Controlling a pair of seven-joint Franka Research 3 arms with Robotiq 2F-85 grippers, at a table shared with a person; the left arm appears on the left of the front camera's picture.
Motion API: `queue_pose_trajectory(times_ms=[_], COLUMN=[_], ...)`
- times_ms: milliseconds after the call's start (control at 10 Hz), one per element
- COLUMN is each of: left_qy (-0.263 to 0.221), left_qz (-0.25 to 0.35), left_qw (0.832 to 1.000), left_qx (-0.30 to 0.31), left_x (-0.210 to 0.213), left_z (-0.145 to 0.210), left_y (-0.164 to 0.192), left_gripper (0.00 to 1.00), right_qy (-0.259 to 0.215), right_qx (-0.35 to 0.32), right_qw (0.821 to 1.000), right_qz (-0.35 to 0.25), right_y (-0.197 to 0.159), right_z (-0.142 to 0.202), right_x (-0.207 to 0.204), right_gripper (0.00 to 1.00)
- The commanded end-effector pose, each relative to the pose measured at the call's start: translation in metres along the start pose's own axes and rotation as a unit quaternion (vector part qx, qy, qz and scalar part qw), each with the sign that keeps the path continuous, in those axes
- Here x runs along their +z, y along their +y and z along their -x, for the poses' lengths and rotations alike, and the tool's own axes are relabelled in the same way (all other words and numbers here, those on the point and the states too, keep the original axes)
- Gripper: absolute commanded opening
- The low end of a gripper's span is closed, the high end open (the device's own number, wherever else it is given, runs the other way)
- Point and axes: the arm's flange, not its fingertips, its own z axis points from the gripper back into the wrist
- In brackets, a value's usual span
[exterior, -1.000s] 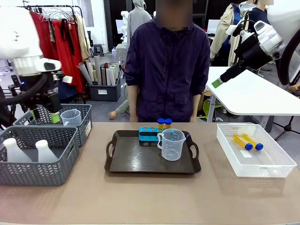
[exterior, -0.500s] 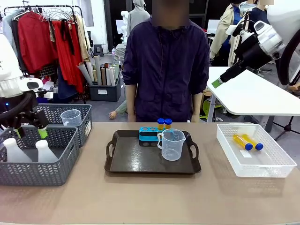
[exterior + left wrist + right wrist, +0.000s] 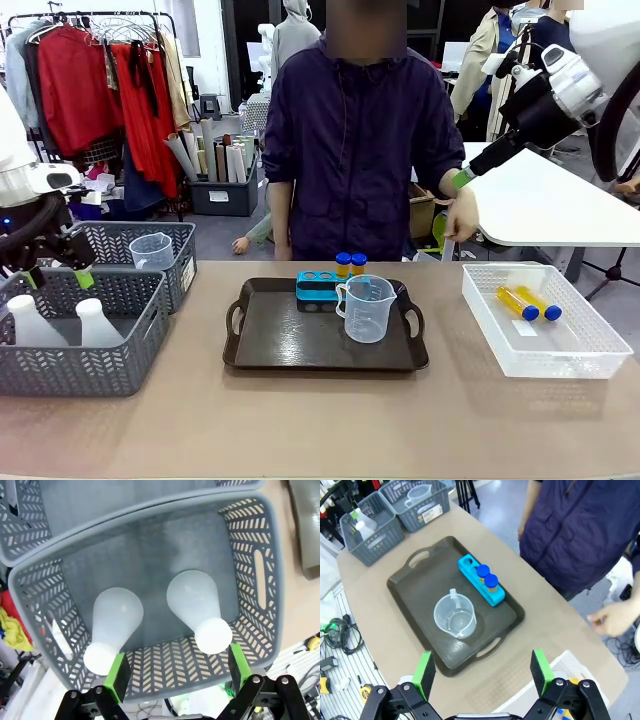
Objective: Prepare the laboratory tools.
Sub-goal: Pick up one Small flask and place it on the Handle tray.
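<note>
Two translucent white conical flasks (image 3: 117, 615) (image 3: 195, 600) lie in the front grey basket (image 3: 120, 345). My left gripper (image 3: 55, 280) hangs open just above them. On the black tray (image 3: 300, 345) stand a blue rack (image 3: 318, 286) holding two blue-capped amber tubes (image 3: 350, 263) and a clear handled beaker (image 3: 367, 308). Two more tubes (image 3: 528, 303) lie in the white basket (image 3: 575, 350). My right gripper (image 3: 482, 672) is open, high above the table's right side (image 3: 462, 180).
A second clear beaker (image 3: 152, 250) stands in the rear grey basket (image 3: 185, 265). The person stands at the far edge, one hand (image 3: 462, 215) held out near the white basket. A white side table (image 3: 560, 210) is behind on the right.
My left arm swung left and down from the rear basket to above the front basket with the flasks. The person's hand came out to the right. My right arm stayed still.
</note>
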Motion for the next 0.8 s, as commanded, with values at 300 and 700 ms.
queue_pose_trajectory(times_ms=[300,700], left_qy=[0.005,-0.029], left_qz=[-0.015,-0.045], left_qw=[1.0,0.997], left_qx=[-0.027,0.052], left_x=[-0.003,0.0], left_z=[-0.024,-0.026], left_y=[-0.003,0.028], left_gripper=[1.0,1.0], right_qy=[-0.007,-0.007], right_qx=[0.001,0.001], right_qw=[1.0,1.0], right_qz=[-0.007,-0.007], right_y=[-0.001,-0.001], right_z=[-0.001,-0.001], right_x=[0.002,0.002], right_gripper=[1.0,1.0])
